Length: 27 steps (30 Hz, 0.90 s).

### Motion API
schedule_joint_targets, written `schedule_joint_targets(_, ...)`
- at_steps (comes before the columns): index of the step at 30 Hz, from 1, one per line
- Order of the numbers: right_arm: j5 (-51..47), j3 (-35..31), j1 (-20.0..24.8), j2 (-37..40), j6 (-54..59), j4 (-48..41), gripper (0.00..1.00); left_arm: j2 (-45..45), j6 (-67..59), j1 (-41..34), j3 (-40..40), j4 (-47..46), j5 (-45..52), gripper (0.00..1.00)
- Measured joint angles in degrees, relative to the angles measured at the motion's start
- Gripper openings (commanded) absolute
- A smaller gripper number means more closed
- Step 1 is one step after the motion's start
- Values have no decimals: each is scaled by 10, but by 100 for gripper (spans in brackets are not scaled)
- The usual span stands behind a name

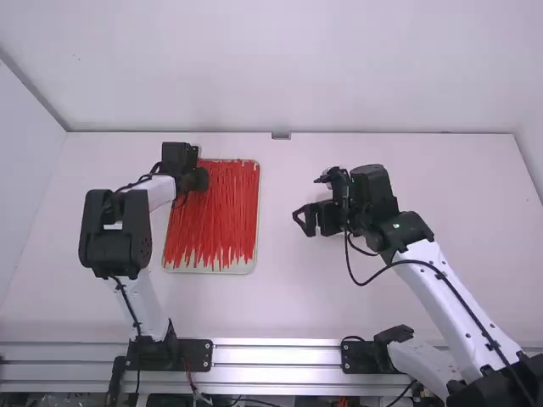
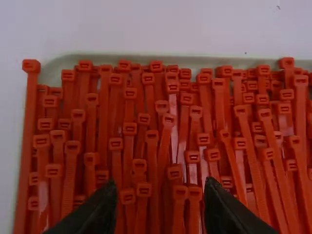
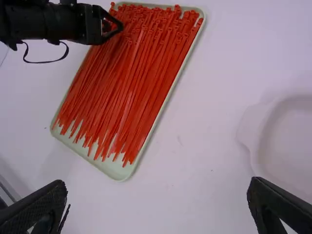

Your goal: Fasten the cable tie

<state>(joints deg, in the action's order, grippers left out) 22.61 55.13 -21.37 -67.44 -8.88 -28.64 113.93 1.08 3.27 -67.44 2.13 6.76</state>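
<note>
A pale green tray left of the table's middle holds a thick layer of orange-red cable ties, their square heads at the far end. My left gripper hovers low over the heads near the tray's far left corner. In the left wrist view it is open, both black fingers just above the tie heads with nothing between them. My right gripper hangs above the table near a white dish to the right of the tray, wide open and empty. The right wrist view shows the ties, the tray and the left gripper.
White table stretches to the right of and behind the tray. A wall runs along the far edge. A metal rail with the arm bases lines the near edge. A small grey tab sits at the far edge.
</note>
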Motion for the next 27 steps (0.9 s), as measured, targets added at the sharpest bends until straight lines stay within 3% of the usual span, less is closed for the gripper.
schedule_joint_targets(13, 0, 0, -13, 0, -1, -1, 99, 50, 6, 0, -45, -54, 0, 32)
schedule_joint_targets(22, 0, 0, -17, 0, -1, -1, 98, 50, 4, 0, -142, -153, -11, 27)
schedule_joint_targets(27, -1, 0, -17, 0, -1, -1, 98, 50, 4, 0, -150, -162, -11, 23)
